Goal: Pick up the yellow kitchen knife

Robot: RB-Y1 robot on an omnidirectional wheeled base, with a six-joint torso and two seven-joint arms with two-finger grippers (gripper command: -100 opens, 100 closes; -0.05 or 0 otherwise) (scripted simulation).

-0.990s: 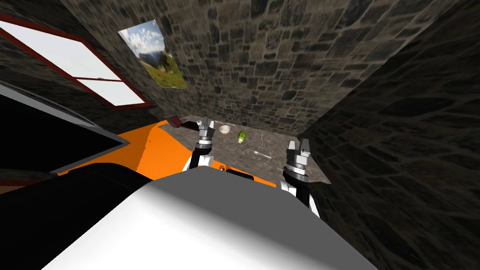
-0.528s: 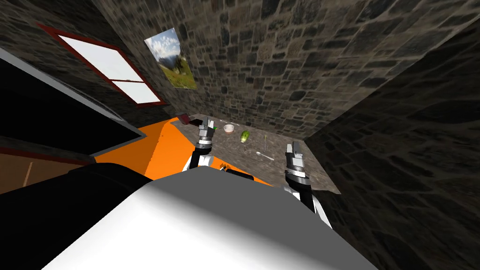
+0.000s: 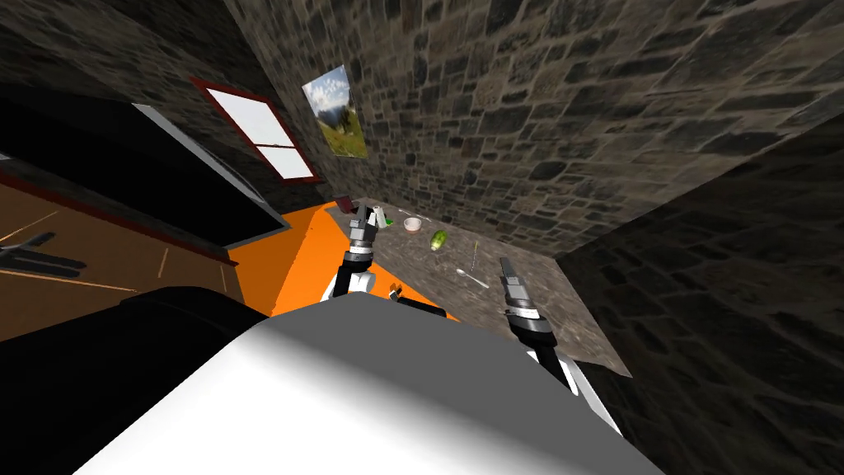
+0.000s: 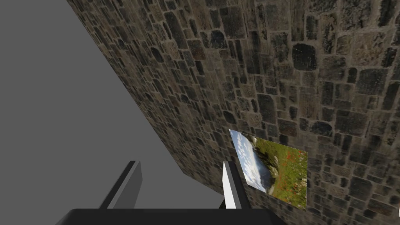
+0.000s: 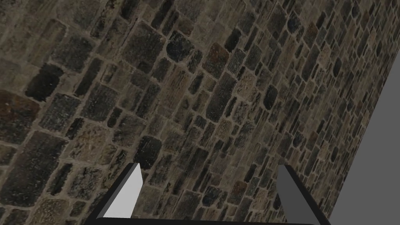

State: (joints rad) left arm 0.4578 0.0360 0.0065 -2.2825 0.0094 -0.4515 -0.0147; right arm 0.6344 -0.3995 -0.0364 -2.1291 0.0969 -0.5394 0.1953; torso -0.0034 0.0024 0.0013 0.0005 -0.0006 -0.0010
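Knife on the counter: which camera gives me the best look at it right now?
The head view: the knife is a thin yellowish sliver on the stone counter, just beyond the spoon and right of the green vegetable, too small for detail. Both wrist cameras are aimed away from the counter.

Own turn; right gripper (image 3: 504, 262) now edge-on

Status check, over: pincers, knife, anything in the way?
Left pincer open, right pincer open, both empty. Knife flat on counter, ahead of right pincer, untouched. Spoon lies close beside it.
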